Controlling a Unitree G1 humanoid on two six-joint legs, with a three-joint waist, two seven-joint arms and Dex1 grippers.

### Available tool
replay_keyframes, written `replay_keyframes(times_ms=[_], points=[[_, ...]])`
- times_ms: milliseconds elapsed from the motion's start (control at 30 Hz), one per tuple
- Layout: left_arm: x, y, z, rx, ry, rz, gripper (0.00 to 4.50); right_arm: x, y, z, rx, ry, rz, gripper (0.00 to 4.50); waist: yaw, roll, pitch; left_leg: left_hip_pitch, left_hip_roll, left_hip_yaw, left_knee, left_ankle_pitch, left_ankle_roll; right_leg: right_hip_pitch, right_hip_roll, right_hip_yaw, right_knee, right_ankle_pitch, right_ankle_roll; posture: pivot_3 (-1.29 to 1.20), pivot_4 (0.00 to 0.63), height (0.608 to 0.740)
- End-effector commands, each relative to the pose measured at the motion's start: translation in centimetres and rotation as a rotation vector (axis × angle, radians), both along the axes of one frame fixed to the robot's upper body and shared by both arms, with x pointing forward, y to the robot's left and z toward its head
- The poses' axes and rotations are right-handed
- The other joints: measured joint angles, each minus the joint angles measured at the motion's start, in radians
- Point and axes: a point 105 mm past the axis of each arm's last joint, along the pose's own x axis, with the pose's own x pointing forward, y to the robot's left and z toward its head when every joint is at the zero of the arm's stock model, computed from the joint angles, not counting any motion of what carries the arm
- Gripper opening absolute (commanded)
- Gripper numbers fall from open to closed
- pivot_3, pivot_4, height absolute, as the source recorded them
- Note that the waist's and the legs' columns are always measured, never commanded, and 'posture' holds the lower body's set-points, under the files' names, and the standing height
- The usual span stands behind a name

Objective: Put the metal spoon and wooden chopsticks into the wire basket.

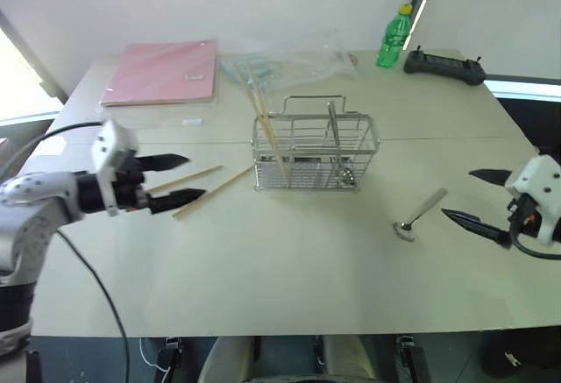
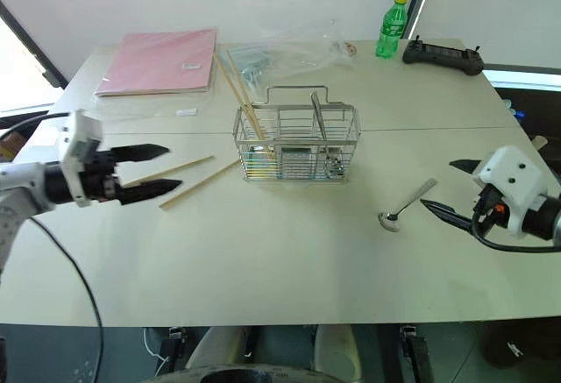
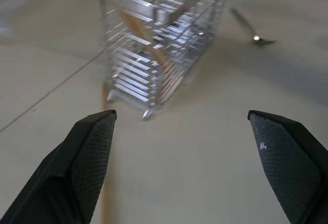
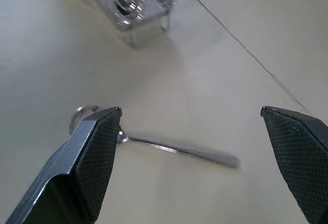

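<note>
Pre-grasp: both arms lined up on the last loose pieces, nothing held.

Table carries the wire basket at centre, some chopsticks and a utensil already standing inside. Two wooden chopsticks lie flat left of the basket, just ahead of the left gripper, jaws spread wide and empty. Metal spoon lies right of the basket, near the right gripper, also wide open and empty. Next, probably: right gripper drops over the spoon handle and pinches; left does the same on the sticks.
</note>
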Motion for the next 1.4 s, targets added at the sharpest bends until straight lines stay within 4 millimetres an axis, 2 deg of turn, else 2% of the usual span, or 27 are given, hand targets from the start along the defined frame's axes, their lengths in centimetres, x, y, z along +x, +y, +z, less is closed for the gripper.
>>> replay_keyframes(times_ms=[33, 200, 400, 533, 733, 900, 1167, 1400], points=[[-0.8, -2.2, 1.1, -0.023, -0.044, -0.082, 4.34, 0.4, 1.4, 0.0, -0.101, 0.063, 0.178, 4.5, -0.001, 0.0, 0.0, 0.0, 0.0, 0.0, 0.0, 0.0, 0.0, 0.0, 0.0, 0.0, 0.0, 0.0, 0.0, 0.0, 0.15, 0.722], [-1.1, -3.8, 1.3, -0.057, -0.062, -0.106, 4.34, 1.7, 2.3, -1.0, -0.232, 0.152, 0.381, 4.5, -0.006, 0.0, 0.001, -0.001, -0.001, 0.0, 0.0, 0.0, 0.0, 0.0, 0.0, 0.0, -0.001, 0.002, 0.003, 0.0, 0.15, 0.722], [-1.7, -4.2, 1.7, -0.069, -0.076, -0.105, 4.34, 3.6, 1.1, -2.9, -0.433, 0.267, 0.528, 4.5, -0.02, 0.0, 0.002, 0.0, -0.001, 0.0, 0.0, 0.0, 0.0, 0.0, 0.0, 0.001, -0.001, 0.002, 0.004, 0.0, 0.15, 0.722], [-1.9, -4.3, 2.3, -0.079, -0.09, -0.093, 4.34, 4.1, 0.5, -3.9, -0.544, 0.334, 0.599, 4.5, -0.021, 0.0, 0.002, 0.0, -0.001, 0.001, -0.001, 0.0, 0.0, -0.001, 0.0, 0.001, 0.0, 0.003, 0.004, 0.0, 0.15, 0.722], [-4.1, -5.2, 1.6, -0.041, -0.057, -0.168, 4.34, 4.7, 0.1, -5.2, -0.676, 0.382, 0.7, 4.5, -0.023, 0.0, 0.002, 0.0, -0.002, 0.002, -0.001, 0.0, -0.001, -0.001, 0.0, 0.004, 0.0, 0.003, 0.005, 0.0, 0.15, 0.722], [-5.2, -5.2, 0.8, 0.008, -0.022, -0.22, 4.34, 5.4, -0.2, -6.0, -0.708, 0.4, 0.72, 4.5, -0.023, 0.0, 0.002, 0.002, -0.002, 0.007, 0.0, 0.0, -0.001, -0.001, 0.001, 0.009, 0.001, 0.003, 0.005, 0.0, 0.15, 0.722], [-4.7, -5.3, 0.9, 0.018, -0.049, -0.225, 4.34, 7.1, 0.3, -6.3, -0.715, 0.378, 0.707, 4.5, -0.024, 0.0, 0.002, 0.006, -0.002, 0.016, 0.0, 0.0, -0.001, -0.002, 0.002, 0.018, 0.003, 0.004, 0.005, 0.0, 0.15, 0.722], [-4.6, -5.3, 1.2, 0.014, -0.057, -0.222, 4.34, 7.6, 0.5, -6.9, -0.737, 0.39, 0.702, 4.5, -0.025, -0.001, 0.002, 0.007, -0.002, 0.018, 0.0, 0.0, -0.001, -0.002, 0.002, 0.02, 0.003, 0.005, 0.008, 0.0, 0.15, 0.722]])
